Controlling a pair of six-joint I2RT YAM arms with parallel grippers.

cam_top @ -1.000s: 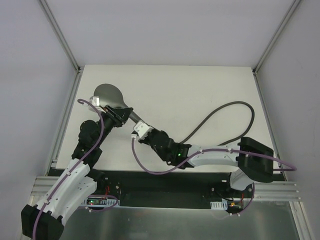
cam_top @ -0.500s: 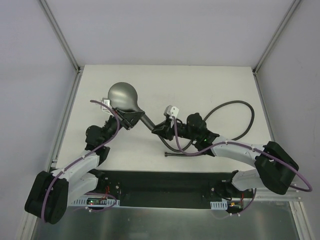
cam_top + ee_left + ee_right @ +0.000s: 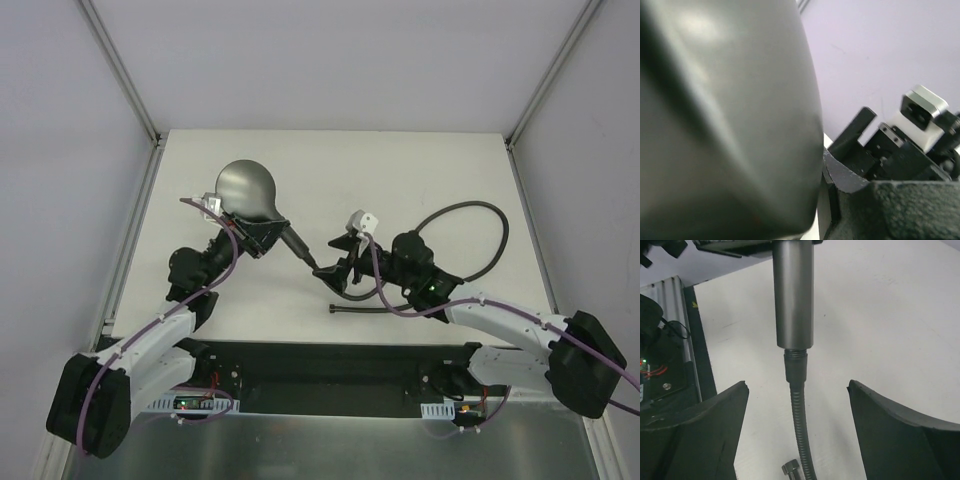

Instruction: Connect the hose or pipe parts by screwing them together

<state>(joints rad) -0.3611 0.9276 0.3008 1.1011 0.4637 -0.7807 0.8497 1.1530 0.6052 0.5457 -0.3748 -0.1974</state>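
Finding: the joint is started, and from these views I cannot confirm it is seated. The end fitting (image 3: 795, 367) of the hose (image 3: 802, 435) sits in the mouth of the shower head's handle (image 3: 793, 295), with a band of thread visible just below the handle's rim.

Step in hand, by my judgement: re-gripping for a further tightening turn.
- Close on the end fitting itself, just below the handle's rim, not on the flexible hose further down, which would likely twist instead of driving the thread.
- Keep the fitting in line with the handle's axis while you turn.
- Watch the exposed thread: it should shorten evenly.
- The hose's free end fitting (image 3: 790, 469) lies on the table (image 3: 400, 170) below the handle. Give the hose slack so it does not wind up.

Pose:
- The left gripper (image 3: 262, 237) is clenched on the shower head (image 3: 245, 188) at the neck where face meets handle. It holds the head off the table, with the handle slanting toward the right arm.
- The right gripper (image 3: 797, 390) is released. Its fingers (image 3: 695, 440) stand wide on either side of the hose just below the handle's end and touch nothing.
- The right arm reaches across low, its wrist pointed at the handle's tip.
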